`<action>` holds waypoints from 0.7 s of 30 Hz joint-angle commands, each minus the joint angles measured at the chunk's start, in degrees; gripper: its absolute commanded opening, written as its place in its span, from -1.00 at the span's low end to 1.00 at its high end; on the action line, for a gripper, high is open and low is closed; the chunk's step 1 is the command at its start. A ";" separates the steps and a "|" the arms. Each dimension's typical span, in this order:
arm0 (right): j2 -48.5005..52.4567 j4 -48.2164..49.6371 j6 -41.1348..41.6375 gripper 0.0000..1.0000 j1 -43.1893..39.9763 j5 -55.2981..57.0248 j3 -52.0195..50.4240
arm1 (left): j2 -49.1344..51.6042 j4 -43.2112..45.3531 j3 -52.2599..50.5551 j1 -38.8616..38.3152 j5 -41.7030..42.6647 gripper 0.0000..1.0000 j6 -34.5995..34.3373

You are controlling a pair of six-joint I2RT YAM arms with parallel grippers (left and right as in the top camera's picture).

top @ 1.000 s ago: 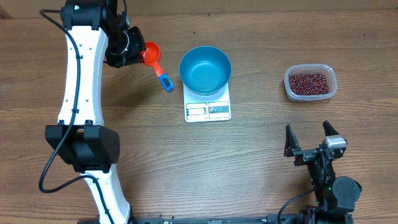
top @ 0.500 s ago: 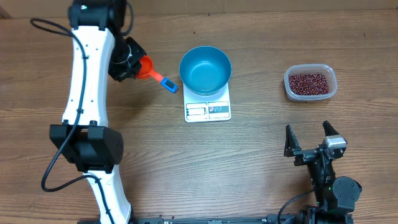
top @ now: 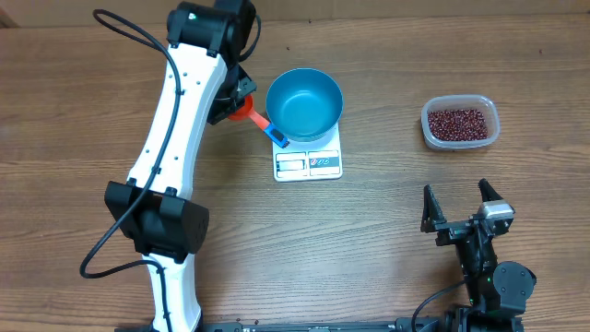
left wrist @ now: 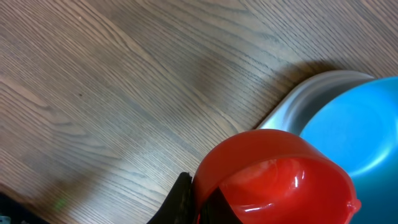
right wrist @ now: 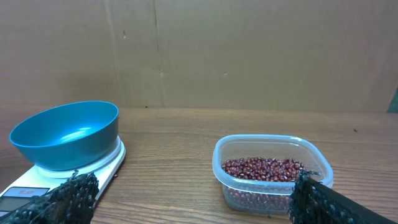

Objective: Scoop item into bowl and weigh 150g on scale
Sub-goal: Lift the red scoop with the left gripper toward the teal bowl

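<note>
The blue bowl (top: 304,103) sits empty on the white scale (top: 308,162) at mid-table. My left gripper (top: 236,105) is shut on a red scoop (top: 242,113) just left of the bowl. The scoop's blue handle (top: 277,136) reaches the bowl's lower left rim. The left wrist view shows the empty red scoop cup (left wrist: 273,180) against a dark finger (left wrist: 181,200), with the bowl (left wrist: 367,118) close behind. The dark red beans (top: 459,124) lie in a clear tub (top: 460,144) at the right. My right gripper (top: 458,210) stands open near the front edge, holding nothing.
From the right wrist, the tub of beans (right wrist: 264,169) is straight ahead and the bowl (right wrist: 65,134) on the scale (right wrist: 25,186) is to the left. A brown cardboard wall (right wrist: 249,50) closes off the back of the table.
My left arm has swung right with the scoop, from well left of the bowl to right beside it. The right arm has not moved.
</note>
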 commanded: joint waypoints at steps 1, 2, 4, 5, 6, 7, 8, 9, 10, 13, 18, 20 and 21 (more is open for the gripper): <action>-0.61 0.20 0.04 1.00 0.26 0.57 -0.61 | -0.11 -0.17 1.33 -1.05 -1.11 -0.91 -1.57; -0.61 0.20 0.04 1.00 0.26 0.57 -0.61 | -0.11 -0.17 1.33 -1.29 -1.14 -0.91 -1.57; -0.61 0.20 0.04 1.00 0.26 0.57 -0.61 | -0.11 -0.17 1.33 -1.60 -1.16 -0.87 -1.57; -0.61 0.20 0.04 1.00 0.26 0.57 -0.61 | -0.11 -0.15 1.33 -1.70 -1.16 -0.86 -1.57; -0.61 0.20 0.04 1.00 0.26 0.57 -0.61 | -0.11 -0.13 1.33 -1.77 -1.16 -0.85 -1.60; -0.61 0.20 0.04 1.00 0.26 0.57 -0.61 | -0.11 -0.13 1.33 -1.77 -1.16 -0.85 -1.60; -0.61 0.20 0.04 1.00 0.26 0.57 -0.61 | -0.11 -0.17 1.33 -1.77 -1.16 -0.92 -1.60; -0.61 0.20 0.04 1.00 0.26 0.55 -0.61 | -0.11 -0.17 1.33 -1.77 -1.07 -0.91 -1.60; -0.61 0.20 0.04 1.00 0.26 0.57 -0.61 | -0.11 -0.17 1.33 -1.77 -0.74 -0.91 -1.62; -0.61 0.20 0.04 1.00 0.26 0.57 -0.61 | -0.11 -0.11 1.33 -1.77 3.23 -0.92 -1.60; -0.61 0.22 0.07 1.00 0.26 0.52 -0.61 | -0.11 0.11 1.33 -1.77 9.27 -0.91 -1.64; -0.61 0.35 0.04 1.00 0.26 0.55 -0.61 | -0.11 0.26 1.33 -1.77 12.55 -0.92 -1.62; -0.61 0.59 0.04 1.00 0.26 0.55 -0.61 | -0.11 0.31 1.33 -1.77 14.36 -0.92 -1.60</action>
